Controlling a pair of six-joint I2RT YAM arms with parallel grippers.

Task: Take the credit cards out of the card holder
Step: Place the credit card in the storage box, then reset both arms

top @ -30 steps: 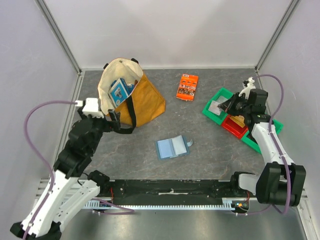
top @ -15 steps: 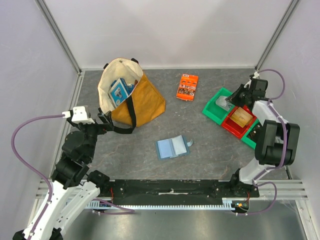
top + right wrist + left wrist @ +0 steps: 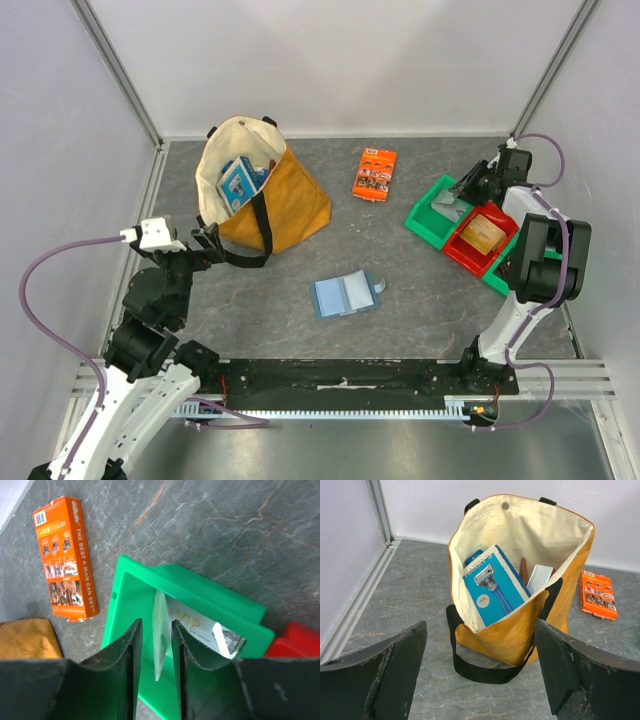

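1. Blue box point(image 3: 492, 587) in the tote bag point(image 3: 520, 630): "HARRY'S" along the top edge; round badge "NEW".
2. Orange packet point(image 3: 65, 560): "Gillette" at one end; "THE BEST A MAN CAN GET" along one side.
3. Credit card point(image 3: 192, 625) in the green bin point(image 3: 132, 605): "VIP".

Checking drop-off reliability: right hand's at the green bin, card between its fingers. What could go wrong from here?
1. The pale card stands on edge between the barely parted fingers of the right hand in the green bin; it could stick to a finger and lift out.
2. The card holder lies open, unpinned, with the left hand away by the tote bag; a later pull might drag it.
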